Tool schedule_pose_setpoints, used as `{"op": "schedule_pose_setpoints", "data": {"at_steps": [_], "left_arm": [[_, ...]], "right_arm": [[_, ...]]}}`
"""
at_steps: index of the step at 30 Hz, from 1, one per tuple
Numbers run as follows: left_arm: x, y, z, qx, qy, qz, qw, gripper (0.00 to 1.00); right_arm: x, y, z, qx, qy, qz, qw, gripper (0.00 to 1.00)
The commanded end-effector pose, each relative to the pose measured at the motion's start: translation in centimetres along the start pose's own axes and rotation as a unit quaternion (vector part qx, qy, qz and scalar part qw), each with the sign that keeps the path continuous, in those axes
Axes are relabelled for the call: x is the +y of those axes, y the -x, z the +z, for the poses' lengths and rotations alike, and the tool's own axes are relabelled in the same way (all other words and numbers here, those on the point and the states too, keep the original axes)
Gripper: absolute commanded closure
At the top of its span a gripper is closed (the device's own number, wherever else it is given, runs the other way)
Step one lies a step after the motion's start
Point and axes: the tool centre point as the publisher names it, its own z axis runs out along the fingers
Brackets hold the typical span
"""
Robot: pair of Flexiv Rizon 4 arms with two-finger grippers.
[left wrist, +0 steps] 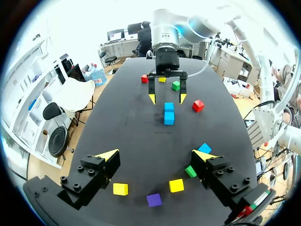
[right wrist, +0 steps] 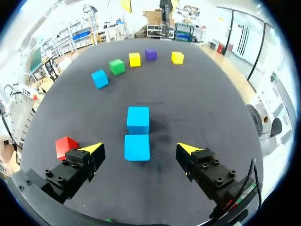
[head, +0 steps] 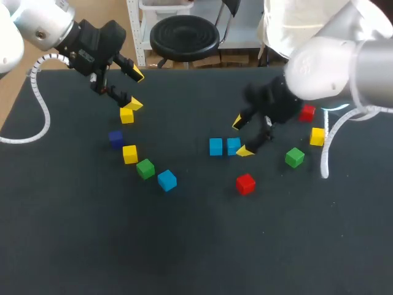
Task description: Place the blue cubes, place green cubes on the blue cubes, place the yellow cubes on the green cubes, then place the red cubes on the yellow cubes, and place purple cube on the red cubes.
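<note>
Two blue cubes sit side by side mid-table, the near blue cube and the far blue cube. My right gripper is open, its yellow tips standing clear on either side of the near blue cube. Off to the left lie a third blue cube, a green cube, a yellow cube, a purple cube and another yellow cube. My left gripper hangs open and empty above that last yellow cube.
To the right lie a red cube, a green cube, a yellow cube and a second red cube, partly behind my right arm. The black table is bare along its front.
</note>
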Motion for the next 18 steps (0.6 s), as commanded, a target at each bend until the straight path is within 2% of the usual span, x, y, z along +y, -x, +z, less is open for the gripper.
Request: {"op": "schedule_pose_setpoints", "data": {"at_steps": [1, 3, 7, 18], "left_arm": [[0.0, 0.1, 0.0, 0.002, 0.000, -0.001, 1.000, 0.00], [0.0, 0.1, 0.0, 0.002, 0.000, -0.001, 1.000, 0.00], [0.0, 0.1, 0.0, 0.002, 0.000, -0.001, 1.000, 0.00], [0.0, 0.1, 0.0, 0.002, 0.000, -0.001, 1.000, 0.00]], "right_arm": [[1.4, -1.4, -2.0, -0.037, -0.019, -0.011, 0.999, 0.00], [1.5, -1.7, -2.6, -0.064, -0.026, -0.025, 0.997, 0.00], [1.8, -1.8, -3.5, -0.078, -0.039, -0.029, 0.996, 0.00], [2.4, -1.7, -4.1, -0.087, -0.038, -0.035, 0.995, 0.00]]}}
